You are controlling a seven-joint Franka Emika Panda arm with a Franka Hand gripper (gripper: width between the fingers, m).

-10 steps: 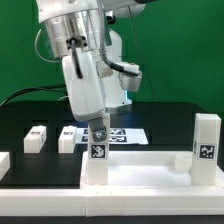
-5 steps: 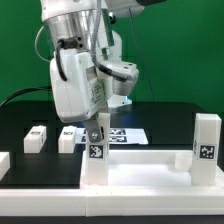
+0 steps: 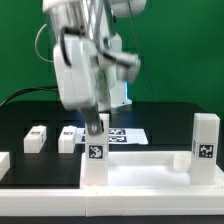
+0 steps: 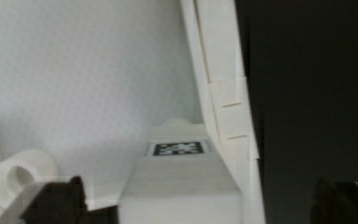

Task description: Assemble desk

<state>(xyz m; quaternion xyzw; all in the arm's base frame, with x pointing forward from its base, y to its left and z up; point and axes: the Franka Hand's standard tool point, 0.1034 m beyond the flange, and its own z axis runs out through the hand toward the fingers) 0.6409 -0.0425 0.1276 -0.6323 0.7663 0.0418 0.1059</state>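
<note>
The hand (image 3: pixel 95 128) has let go. A second ago its jaws were pinched on the top of the leg (image 3: pixel 96 162) that stands at the 9 o'clock end of the panel (image 3: pixel 145 178). Now they stand wide apart. In the wrist view the dark fingertips (image 4: pixel 55 202) sit clear on either side of the leg, touching nothing. The wrist has also swung round over that second, and the arm's casing faces a different way in the exterior view. The leg has not shifted: it is upright, tag toward the camera, foot in the panel's corner.

I read this as the end of one twist of the leg into its socket. It stands with no grip on it, so it is at least caught in the corner. Whether it is fully home cannot be told from here. The sensible next move is either to wind the wrist back and take hold again for another turn, or to lift away for the next part.

The desk so far: the panel lies at 6 o'clock in the exterior view on the black surface (image 3: pixel 170 125), with a second leg (image 3: pixel 206 145) upright at its 3 o'clock end. Two parts are not yet fitted — a loose leg (image 3: pixel 36 138) and its neighbour (image 3: pixel 67 138) lie on the surface at about 10 o'clock of the released leg. The marker board (image 3: pixel 127 134) lies behind that leg, at about 1 o'clock.
</note>
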